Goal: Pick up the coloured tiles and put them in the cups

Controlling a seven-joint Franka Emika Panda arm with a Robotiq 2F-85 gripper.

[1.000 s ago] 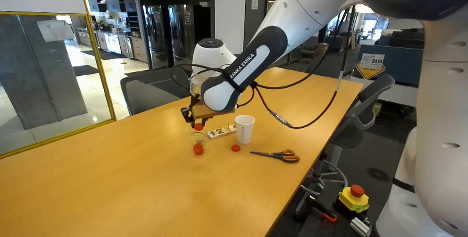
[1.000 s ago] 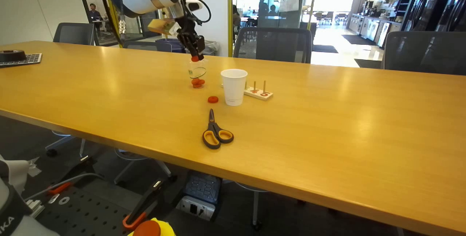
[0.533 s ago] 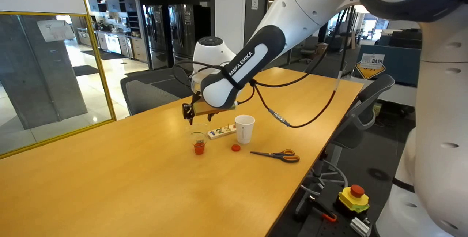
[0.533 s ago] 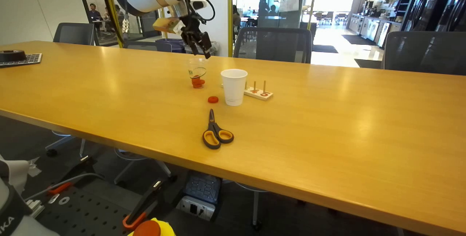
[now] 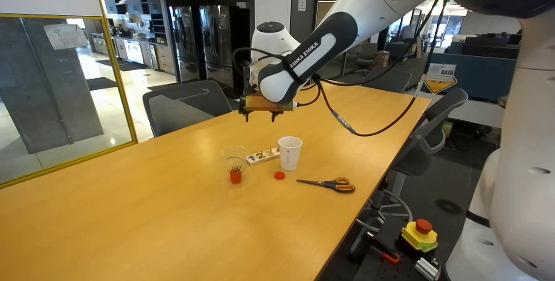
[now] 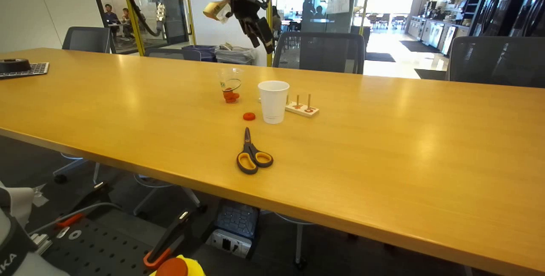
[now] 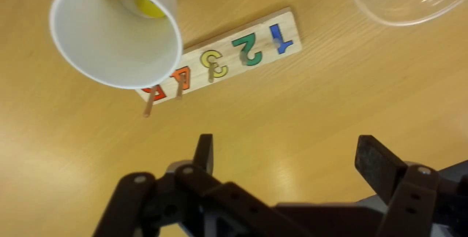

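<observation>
My gripper (image 7: 285,138) stands open, nothing between its fingers; in an exterior view the gripper (image 5: 260,119) hangs high over the table, beyond the cups. Several red tiles (image 6: 230,96) lie stacked at the bottom of the clear cup (image 6: 230,76). A single red tile (image 5: 279,175) rests flat on the table beside the white cup (image 5: 290,155); the wrist view does not take it in. Looking into the white cup (image 7: 109,46) from above, I see yellow tiles (image 7: 148,6) inside it. Only the rim of the clear cup (image 7: 398,21) enters the wrist view's top right corner.
A wooden number board (image 7: 270,36) with upright pegs lies behind the white cup, partly covered by it. Scissors (image 5: 331,184) with orange handles lie on the near side of the cups. The table edge (image 6: 170,173) runs in front, and an office chair (image 5: 186,107) stands behind.
My gripper held a red tile over the clear cup a second ago. It has opened, the tile has dropped into that cup, and the gripper has risen and moved away towards the white cup's side.
</observation>
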